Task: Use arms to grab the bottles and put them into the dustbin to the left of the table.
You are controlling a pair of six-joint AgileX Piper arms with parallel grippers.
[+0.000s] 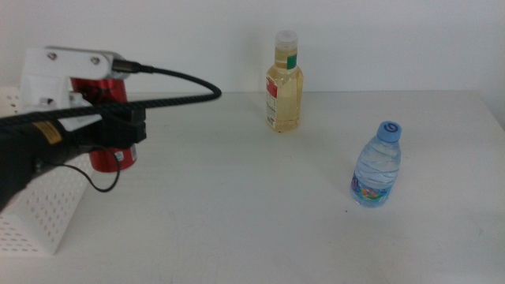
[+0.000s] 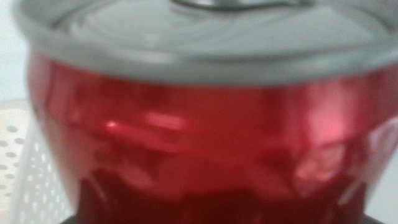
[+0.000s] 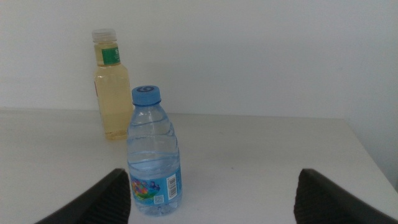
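Over at the left edge of the counter, the left end effector pinches the red can just right of the dustbin; released off-centre, it could strike the rim. Farther right, the right end effector hangs spread near the water bottle.

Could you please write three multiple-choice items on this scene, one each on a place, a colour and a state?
1. Where is the red can?
A. In the left pincer, just right of the dustbin
B. Standing on the table
C. Beside the water bottle

2. What colour is the water bottle's cap?
A. White
B. Blue
C. Green

3. How is the right pincer?
A. Shut on the water bottle
B. Shut on the yellow bottle
C. Open, holding nothing

Key: 1 A, the can fills the left wrist view and hangs beside the basket; 2 B, both views show a blue cap; 3 C, its jaws stand wide apart with the water bottle untouched.
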